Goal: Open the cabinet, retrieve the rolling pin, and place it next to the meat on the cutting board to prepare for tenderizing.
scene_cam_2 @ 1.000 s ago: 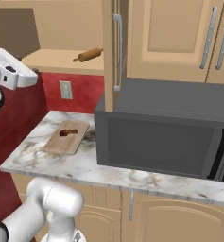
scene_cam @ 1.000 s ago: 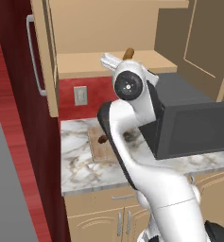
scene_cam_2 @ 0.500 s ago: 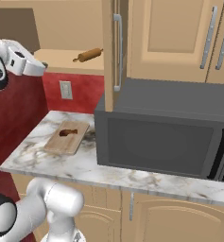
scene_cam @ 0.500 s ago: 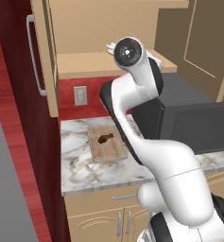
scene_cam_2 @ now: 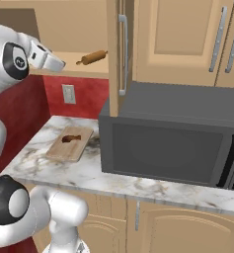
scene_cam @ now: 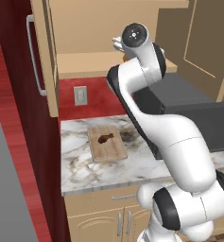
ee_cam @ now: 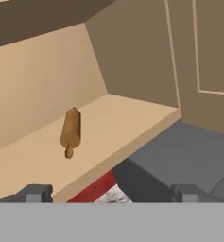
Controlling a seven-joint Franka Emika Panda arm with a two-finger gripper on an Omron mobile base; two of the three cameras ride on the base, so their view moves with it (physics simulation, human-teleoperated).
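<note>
Both doors of the cabinet (scene_cam_2: 116, 54) stand open. On its shelf (ee_cam: 108, 127), left of the gripper's (ee_cam: 111, 191) line, lies the rolling pin (ee_cam: 70, 130), untouched; fingers spread wide, empty. Below on the counter (scene_cam: 80, 165), the meat (scene_cam: 105, 138) sits on the cutting board (scene_cam: 108, 151). Retrieval is underway; next, reaching in over the pin seems needed.

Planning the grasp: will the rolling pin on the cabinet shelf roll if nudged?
Probably: the rolling pin is a smooth cylinder lying flat on the bare shelf, so a sideways nudge could roll it. It looks rigid wood, unlikely to flex.
</note>
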